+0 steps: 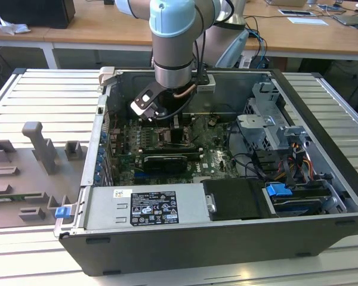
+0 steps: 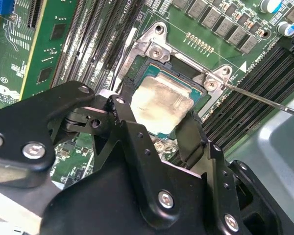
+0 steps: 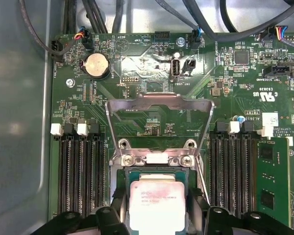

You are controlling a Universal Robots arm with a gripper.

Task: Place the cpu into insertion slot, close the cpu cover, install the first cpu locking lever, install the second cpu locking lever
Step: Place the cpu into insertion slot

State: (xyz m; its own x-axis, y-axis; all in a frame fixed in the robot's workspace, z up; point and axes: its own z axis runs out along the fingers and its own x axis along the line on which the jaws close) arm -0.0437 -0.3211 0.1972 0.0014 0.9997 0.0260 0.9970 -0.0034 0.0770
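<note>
The tool point(image 2: 154, 120) is open over the cpu point(image 2: 159, 100) — print illegible — at the insertion slot point(image 2: 185, 74); cpu cover point(image 3: 157, 100) raised.

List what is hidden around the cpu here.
Second wrist view: near side of the cpu and of the insertion slot, under the gripper.
First wrist view: part of the cpu, cut off by the picture edge.
Second wrist view: lever wire end, past the edge.
</note>
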